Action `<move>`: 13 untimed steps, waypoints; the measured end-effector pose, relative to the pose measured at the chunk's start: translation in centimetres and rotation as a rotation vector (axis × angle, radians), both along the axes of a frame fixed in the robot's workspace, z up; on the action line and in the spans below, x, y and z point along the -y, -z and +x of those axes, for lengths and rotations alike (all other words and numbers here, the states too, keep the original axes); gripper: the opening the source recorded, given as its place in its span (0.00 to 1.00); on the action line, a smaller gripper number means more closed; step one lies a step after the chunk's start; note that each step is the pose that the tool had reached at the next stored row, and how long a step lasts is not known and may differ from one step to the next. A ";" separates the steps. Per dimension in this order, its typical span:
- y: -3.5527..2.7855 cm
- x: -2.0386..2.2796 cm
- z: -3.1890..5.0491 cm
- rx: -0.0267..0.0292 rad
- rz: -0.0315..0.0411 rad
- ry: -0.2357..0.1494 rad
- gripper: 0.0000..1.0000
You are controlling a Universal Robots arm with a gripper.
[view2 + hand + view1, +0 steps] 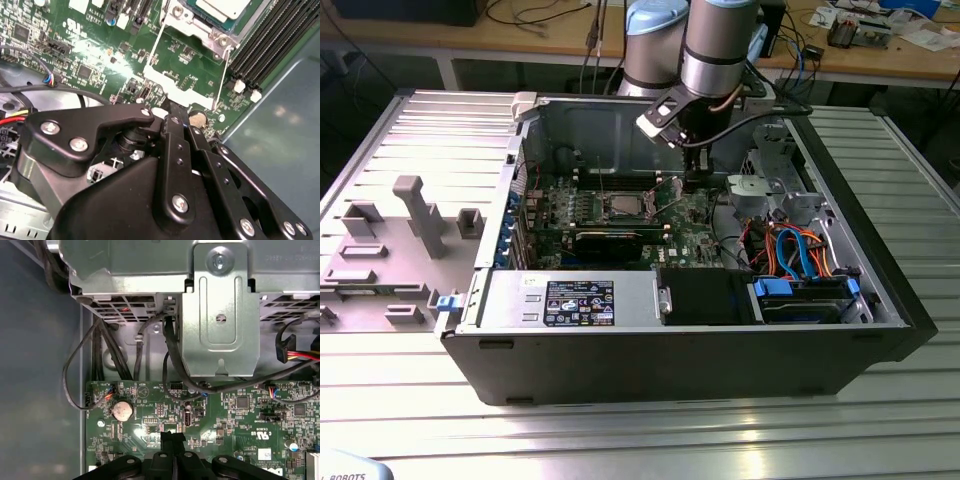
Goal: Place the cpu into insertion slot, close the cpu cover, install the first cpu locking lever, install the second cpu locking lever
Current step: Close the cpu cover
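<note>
Gripper (172, 111) tip at the cpu cover (172, 82) edge (cpu (222, 7) lies beyond).

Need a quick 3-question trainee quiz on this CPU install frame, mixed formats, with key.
1. True or false: the cpu sits in the insertion slot.
2. The cpu cover is: A) shut over the cpu, B) swung open, C) taken off the board.
3. Fill in: the hand is nearest the ___.
Key: 1 true; 2 B; 3 cpu cover.
</note>
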State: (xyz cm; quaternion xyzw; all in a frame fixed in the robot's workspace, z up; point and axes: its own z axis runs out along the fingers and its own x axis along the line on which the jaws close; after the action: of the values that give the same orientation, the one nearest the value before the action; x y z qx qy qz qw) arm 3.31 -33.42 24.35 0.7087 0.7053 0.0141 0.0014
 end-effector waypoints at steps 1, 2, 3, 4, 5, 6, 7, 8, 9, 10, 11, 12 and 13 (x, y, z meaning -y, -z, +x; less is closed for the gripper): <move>0.00 -0.01 -0.01 0.0000 0.0001 0.000 0.11; 0.00 -0.01 -0.06 0.0000 0.0000 0.000 0.11; 0.00 -0.01 -0.11 0.0000 0.0001 0.000 0.11; 0.00 -0.01 -0.12 0.0000 0.0001 0.000 0.11; 0.00 -0.01 -0.12 0.0000 0.0001 0.000 0.11; 0.00 -0.01 -0.12 0.0000 0.0000 0.000 0.11; 0.00 -0.01 -0.13 0.0000 0.0000 0.000 0.11; 0.00 -0.01 -0.13 0.0000 0.0001 0.000 0.11; 0.00 -0.01 -0.13 0.0000 0.0001 0.000 0.11; 0.00 -0.01 -0.14 0.0000 0.0001 0.000 0.11; 0.00 -0.01 -0.14 0.0000 0.0001 0.000 0.11; 0.00 -0.01 -0.14 0.0000 0.0000 0.000 0.11; 0.00 -0.01 -0.14 0.0000 0.0001 0.000 0.11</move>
State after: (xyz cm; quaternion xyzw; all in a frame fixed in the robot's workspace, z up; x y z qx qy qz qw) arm 3.17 -33.42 24.35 0.7087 0.7054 0.0141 0.0014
